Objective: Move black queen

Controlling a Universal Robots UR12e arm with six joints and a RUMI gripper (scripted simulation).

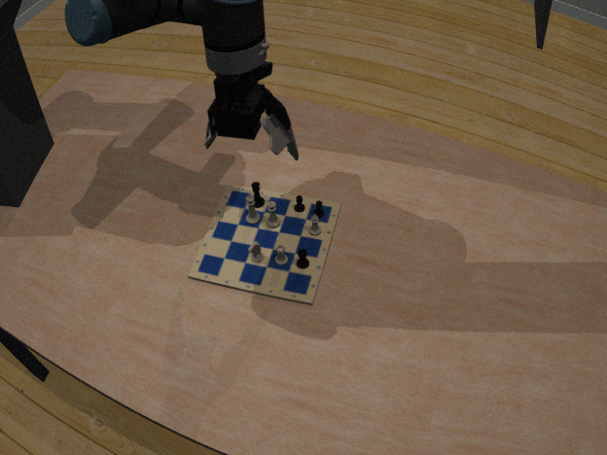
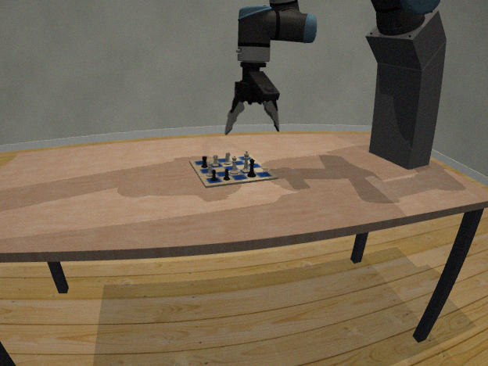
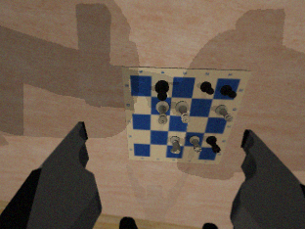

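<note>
The robot's dark two-fingered hand (image 2: 252,127) hangs wide open and empty high above the desk, with the tall black queen (image 1: 256,193) standing upright almost straight below, on the blue-and-cream chessboard's (image 1: 211,278) far-left edge.

A pinkish wooden table (image 2: 118,220) on dark legs (image 2: 449,271) stands on plank flooring (image 2: 236,315).

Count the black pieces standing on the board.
4: the tall queen at the far-left edge, two pawns along that far row, one pawn near the right side. None appears hidden.
</note>
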